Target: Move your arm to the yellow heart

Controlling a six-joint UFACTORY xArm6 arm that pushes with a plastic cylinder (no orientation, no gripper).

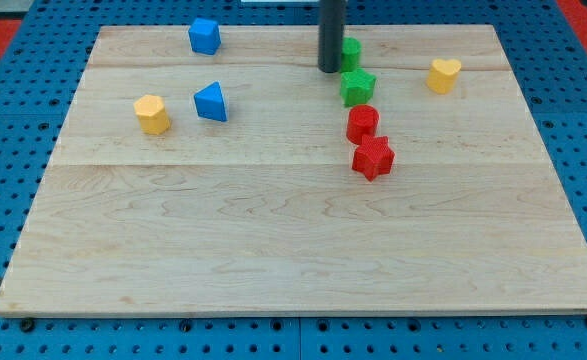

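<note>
Camera view: my tip [330, 69] is resting on the pale wooden bench [293, 250] near the view's top, just left of a green block [351, 50] and a green star-shaped block [357, 87], likely midway across. No pincer is showing. The small glossy yellow heart-shaped block [444, 75] is sitting well apart, toward the view's right.

Wooden surface [273, 250]: yellow heart [443, 75], yellow hexagon [152, 114], two blue, two green, two red blocks.
</note>
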